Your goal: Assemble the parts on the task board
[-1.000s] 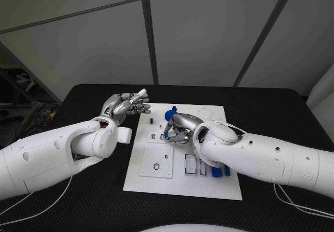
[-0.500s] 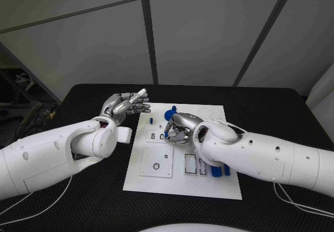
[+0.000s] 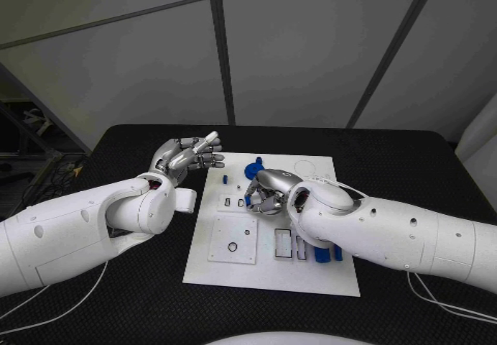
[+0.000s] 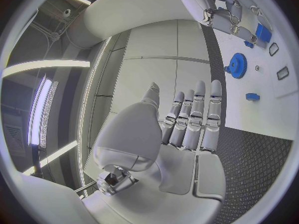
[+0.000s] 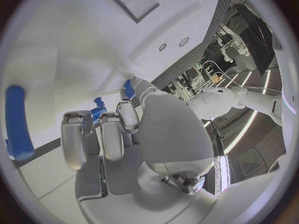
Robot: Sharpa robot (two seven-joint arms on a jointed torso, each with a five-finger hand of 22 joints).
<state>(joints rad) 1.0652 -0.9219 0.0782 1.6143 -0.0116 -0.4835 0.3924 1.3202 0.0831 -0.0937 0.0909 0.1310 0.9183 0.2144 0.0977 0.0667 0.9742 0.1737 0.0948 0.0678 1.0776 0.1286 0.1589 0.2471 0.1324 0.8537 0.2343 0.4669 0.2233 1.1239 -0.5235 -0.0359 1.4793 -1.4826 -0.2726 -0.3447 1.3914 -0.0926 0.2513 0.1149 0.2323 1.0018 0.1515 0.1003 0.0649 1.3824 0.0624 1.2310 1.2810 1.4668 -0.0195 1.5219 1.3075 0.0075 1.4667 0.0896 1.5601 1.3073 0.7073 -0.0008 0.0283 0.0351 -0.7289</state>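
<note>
From the head view, almost nothing has changed over the last second: my right hand point(image 3: 267, 192) has stayed bent over the middle of the board point(image 3: 271, 277), fingers curled on a small blue part point(image 3: 251, 191), and my left hand point(image 3: 190, 154) still hangs raised beside the board's far left corner, fingers apart and holding nothing. I read that as the placing step stalled or settling, not finished. The gear point(image 3: 255, 170) lies just beyond the right hand, a blue peg point(image 3: 337, 253) sits near the board's right edge beside the slots, and the cover plate point(image 3: 234, 240) lies on the near left. Open room lies on the dark surface point(image 3: 135, 302) on both sides; the board's near edge is free too. In the left wrist view, the left hand point(image 4: 187, 134) is flat and empty, well apart from the gear point(image 4: 236, 64) and a small blue piece point(image 4: 251, 96); the right hand point(image 4: 233, 15) works further along the board. In the right wrist view, the right hand point(image 5: 118, 134) has its fingers bent toward a blue part point(image 5: 97, 109); whether the pinch is firm I cannot tell. A blue bar point(image 5: 17, 122) lies beside it on the board point(image 5: 50, 179).
</note>
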